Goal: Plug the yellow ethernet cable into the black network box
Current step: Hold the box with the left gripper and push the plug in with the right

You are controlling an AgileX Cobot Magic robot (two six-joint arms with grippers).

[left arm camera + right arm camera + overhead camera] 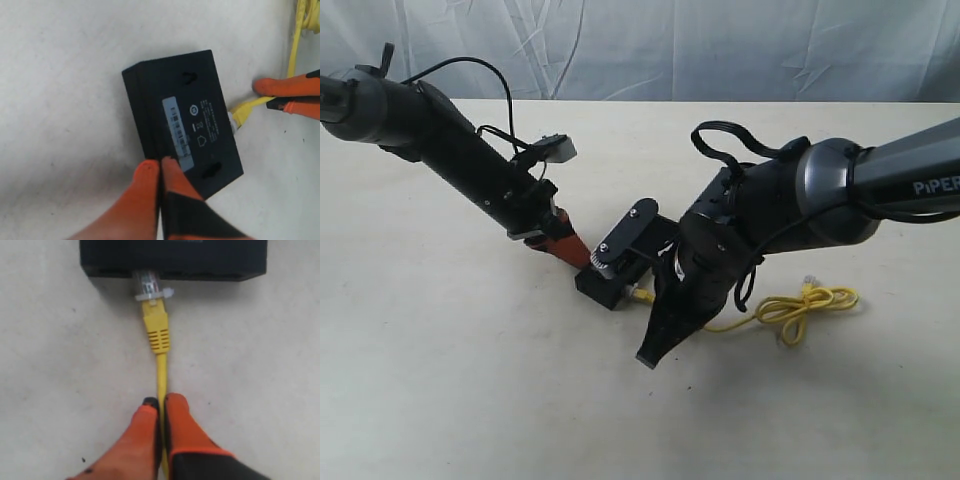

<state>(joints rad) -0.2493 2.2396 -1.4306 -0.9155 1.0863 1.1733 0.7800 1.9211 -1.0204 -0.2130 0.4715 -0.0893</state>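
Note:
The black network box (620, 262) lies mid-table, its white label strip showing (178, 127). The yellow ethernet cable (156, 330) has its clear plug pushed into a port on the box's side (172, 260). My right gripper (161, 402) is shut on the cable a short way behind the yellow boot, and its orange fingers (282, 86) also show in the left wrist view. The left gripper (160, 166) is shut, with its tips pressed against the box's near edge and nothing between them. The rest of the cable lies in a loose loop (805, 303) on the right.
A pale cloth covers the table (470, 400), and a wrinkled white backdrop (640, 40) hangs behind. The left arm (450, 150) slopes down from the back left. The right arm (840, 190) comes in from the right above the cable loop.

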